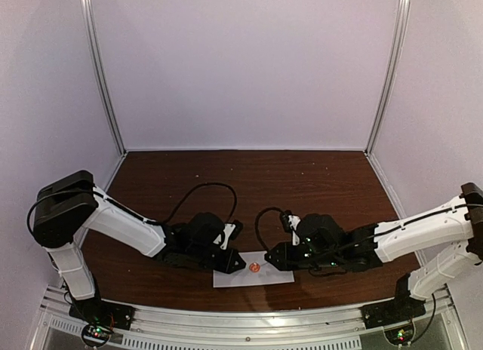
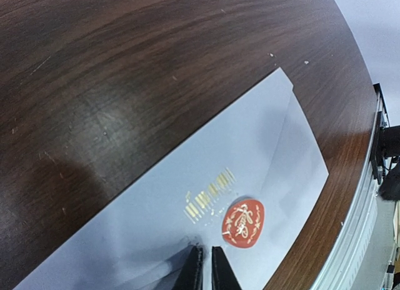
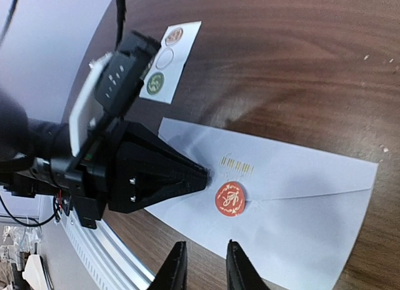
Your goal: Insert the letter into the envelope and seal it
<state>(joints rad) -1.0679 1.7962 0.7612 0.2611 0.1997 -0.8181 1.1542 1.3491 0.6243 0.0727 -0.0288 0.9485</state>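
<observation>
Sealing looks nearly done: left gripper (image 2: 206, 268), shut and empty, rests on the envelope (image 3: 300, 196) beneath it beside the red sticker (image 3: 229, 199), right gripper (image 3: 203, 265), slightly parted and empty, hovers just short, so next, press that sticker firm.

- Far half of table (image 1: 249, 173) bare, free passage.
- Left gripper (image 3: 201, 174) tip rests on envelope (image 3: 300, 202), blocking that end.
- Sticker card (image 3: 164, 62) lies just beyond it.
</observation>
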